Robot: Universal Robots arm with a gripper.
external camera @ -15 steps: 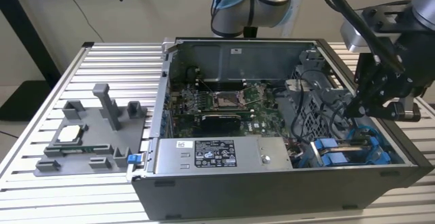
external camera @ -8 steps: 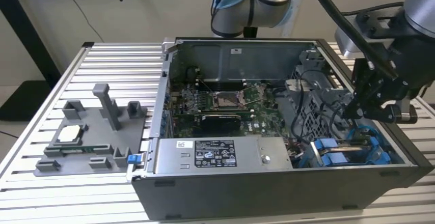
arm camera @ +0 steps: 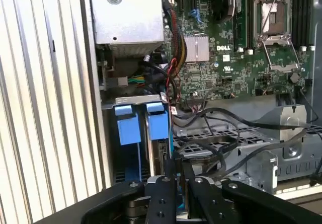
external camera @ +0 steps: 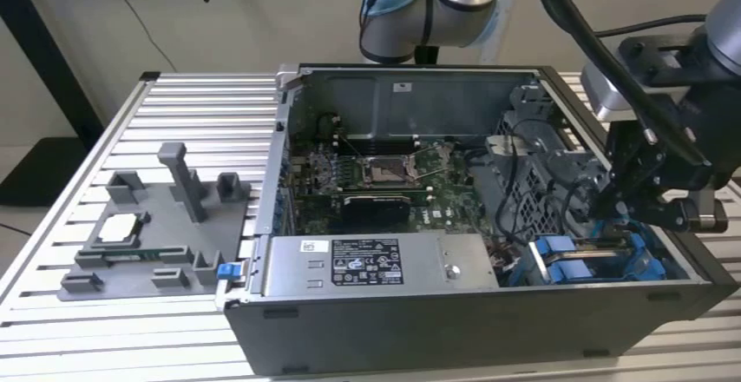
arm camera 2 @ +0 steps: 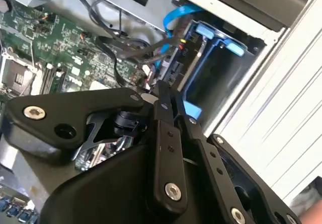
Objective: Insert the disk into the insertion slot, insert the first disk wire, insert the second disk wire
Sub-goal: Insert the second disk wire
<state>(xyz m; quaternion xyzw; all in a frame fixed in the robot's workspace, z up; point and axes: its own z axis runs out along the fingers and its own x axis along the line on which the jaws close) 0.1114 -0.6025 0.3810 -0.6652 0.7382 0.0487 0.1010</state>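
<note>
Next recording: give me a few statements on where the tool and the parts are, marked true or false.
1. The tool is down inside the case, close to the slot with its blue tabs. True.
2. A cooler covers the CPU socket. False: the socket is uncovered.
3. The grey fixture stands on the exterior view's right of the case. False: it stands on the exterior view's left.
4. The case rests on a slatted table. True.
</note>
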